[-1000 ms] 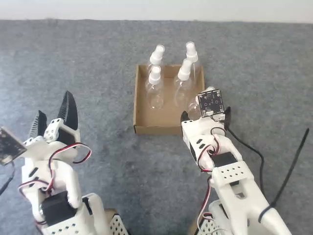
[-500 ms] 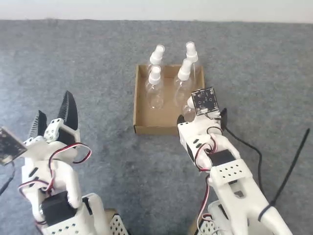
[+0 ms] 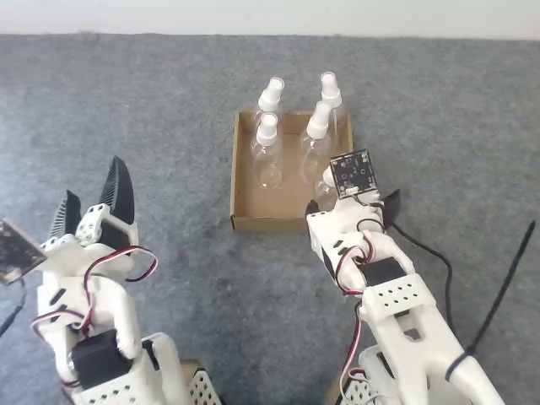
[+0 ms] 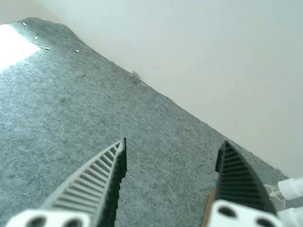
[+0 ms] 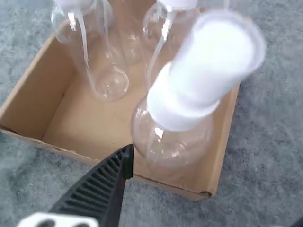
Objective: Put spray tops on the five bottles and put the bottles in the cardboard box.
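Two white plastic arms stand at the near edge of the grey, felt-like counter (image 3: 152, 110). The left arm's gripper (image 3: 93, 180), near left and well apart from the task's things, points away with its ribbed black jaws spread and nothing between them; it looks parked out of the way. The right arm's gripper (image 3: 353, 201) hangs over the near right corner of the shallow brown cardboard box (image 3: 234, 169). Its jaws are parted wide on either side of a clear round-bodied plastic bottle with a white spray top (image 5: 189, 109), which stands on the box floor, apparently in the one corner left free. Farther in, four matching capped bottles (image 3: 268, 156) stand upright in two rows, with thin dip tubes showing through their glossy walls.
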